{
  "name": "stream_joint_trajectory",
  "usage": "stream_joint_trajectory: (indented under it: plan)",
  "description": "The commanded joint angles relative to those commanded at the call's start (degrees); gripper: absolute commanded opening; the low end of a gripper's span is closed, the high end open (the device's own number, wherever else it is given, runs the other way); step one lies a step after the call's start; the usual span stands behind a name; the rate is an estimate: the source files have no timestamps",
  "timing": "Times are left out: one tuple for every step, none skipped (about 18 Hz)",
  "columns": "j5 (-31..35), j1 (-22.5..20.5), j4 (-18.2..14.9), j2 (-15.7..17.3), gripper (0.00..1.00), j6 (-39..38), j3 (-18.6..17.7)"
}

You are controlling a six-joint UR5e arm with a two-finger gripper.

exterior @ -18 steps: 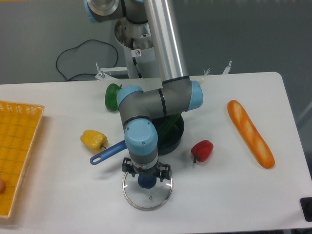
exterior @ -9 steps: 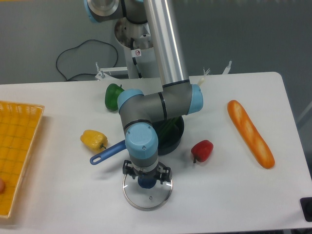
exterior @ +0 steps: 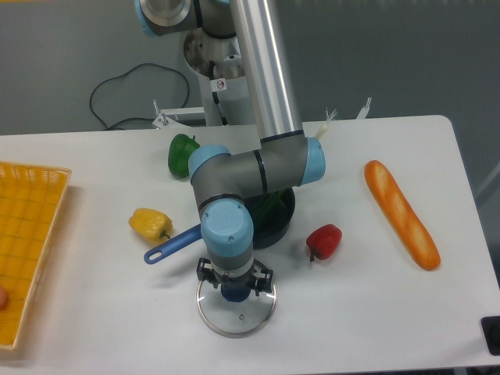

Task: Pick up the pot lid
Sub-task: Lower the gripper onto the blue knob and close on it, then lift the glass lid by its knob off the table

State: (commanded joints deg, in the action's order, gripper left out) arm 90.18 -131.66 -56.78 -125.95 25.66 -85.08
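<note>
From where I stand, the gripper (exterior: 237, 279) has its fingers spread wide above the dark blue knob (exterior: 236, 292). Closing too high could let that round knob slip out; going too low could press the tips onto the glass. The pot lid (exterior: 234, 316) lies on the surface (exterior: 351, 328) beneath, clear, round, with a thin silvery rim.

Beneath my tool (exterior: 236, 275) I see a smooth white tabletop (exterior: 351, 328). Past its far edge, beyond the tool, lies a plain grey surface (exterior: 406, 62), wall or floor I can't tell, with a thin black curving cable (exterior: 148, 65) against it.
</note>
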Motion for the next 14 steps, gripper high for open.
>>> stream_joint_trajectory:
  plan:
    - [0.0, 0.0, 0.0, -0.1, 0.91, 0.0, 0.1]
    - [0.0, 0.1, 0.0, -0.2, 0.91, 0.0, 0.2]
    - [0.0, 0.1, 0.0, -0.3, 0.92, -0.1, 0.4]
    - [0.0, 0.1, 0.0, -0.5, 0.92, -0.1, 0.5]
    - [0.0, 0.1, 0.0, -0.6, 0.92, -0.1, 0.5]
    - [-0.1, 0.2, 0.0, -0.6, 0.91, -0.1, 0.5]
    - [0.0, 0.2, 0.0, -0.6, 0.91, -0.1, 0.5]
    - [-0.1, 0.2, 0.0, -0.6, 0.88, -0.1, 0.5]
    - [-0.1, 0.2, 0.0, -0.6, 0.86, -0.1, 0.5]
    - [-0.3, 0.2, -0.1, -0.6, 0.83, -0.1, 0.5]
    - [-0.3, 0.2, -0.1, -0.6, 0.78, -0.1, 0.5]
    - [-0.3, 0.2, -0.1, -0.6, 0.75, -0.1, 0.5]
    - [-0.3, 0.2, -0.2, -0.6, 0.73, -0.1, 0.5]
    - [-0.3, 0.2, -0.2, -0.5, 0.72, -0.1, 0.5]
